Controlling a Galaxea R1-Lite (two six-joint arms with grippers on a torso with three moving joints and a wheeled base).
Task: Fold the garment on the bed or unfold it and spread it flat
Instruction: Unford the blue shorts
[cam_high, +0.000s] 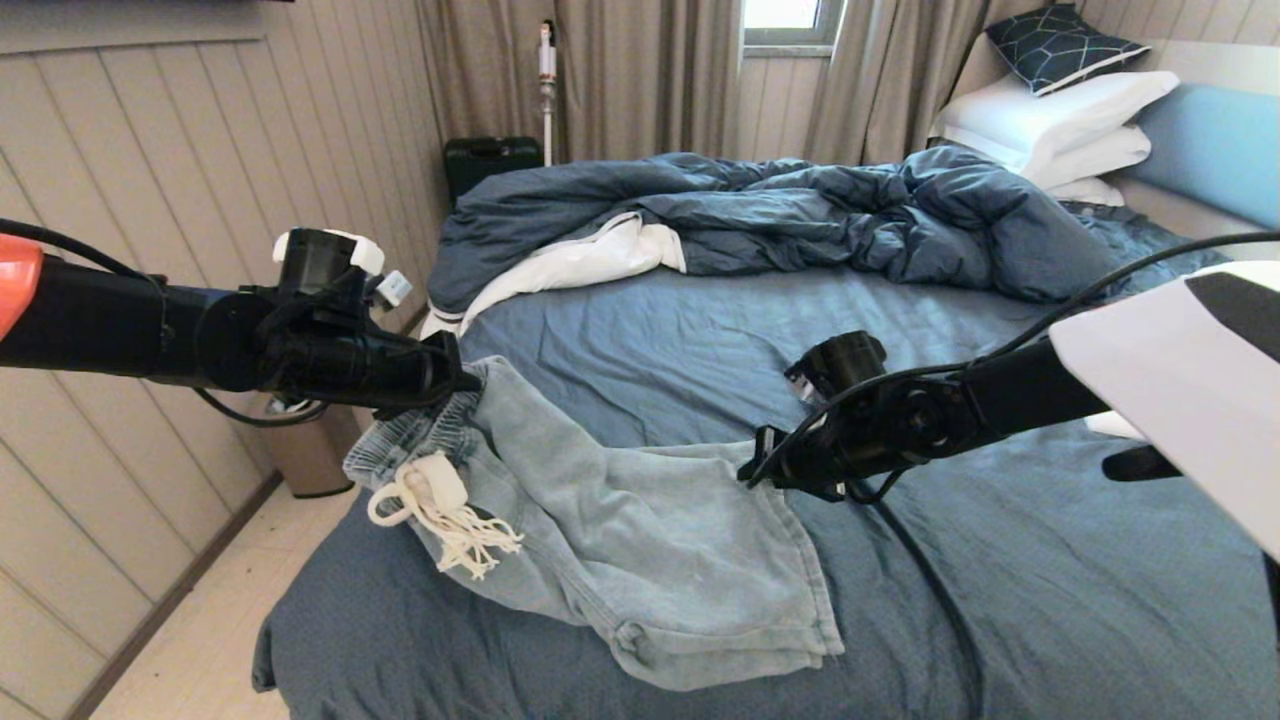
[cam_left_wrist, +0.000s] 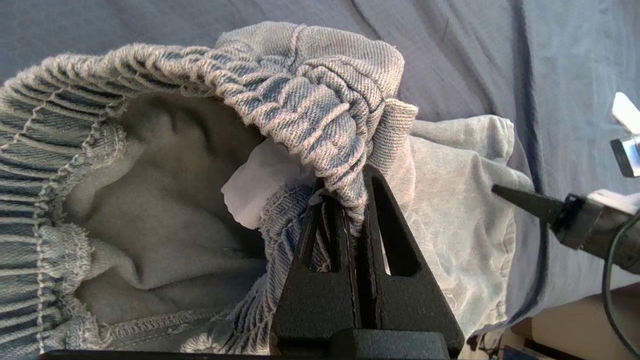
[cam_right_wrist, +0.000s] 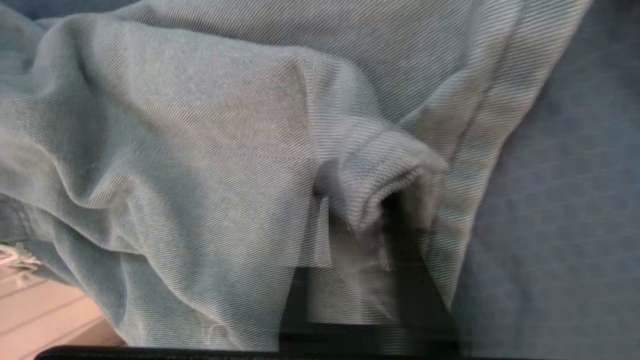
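The pale blue shorts (cam_high: 620, 530) lie partly lifted near the front left of the bed (cam_high: 1050, 600), their white frayed drawstring (cam_high: 440, 510) dangling at the waistband. My left gripper (cam_high: 465, 378) is shut on the gathered elastic waistband (cam_left_wrist: 320, 115), holding it above the sheet. My right gripper (cam_high: 752, 470) is at the far edge of a leg, closing on a fold of its fabric (cam_right_wrist: 380, 170). In the right wrist view the cloth covers most of the fingers. The lower leg hem rests on the sheet towards the bed's front.
A rumpled dark blue duvet (cam_high: 800, 215) with white lining lies across the far half of the bed. White pillows (cam_high: 1060, 125) and a patterned cushion are stacked at the headboard (cam_high: 1215, 145). A wood-panelled wall and a small bin (cam_high: 305, 455) stand left of the bed.
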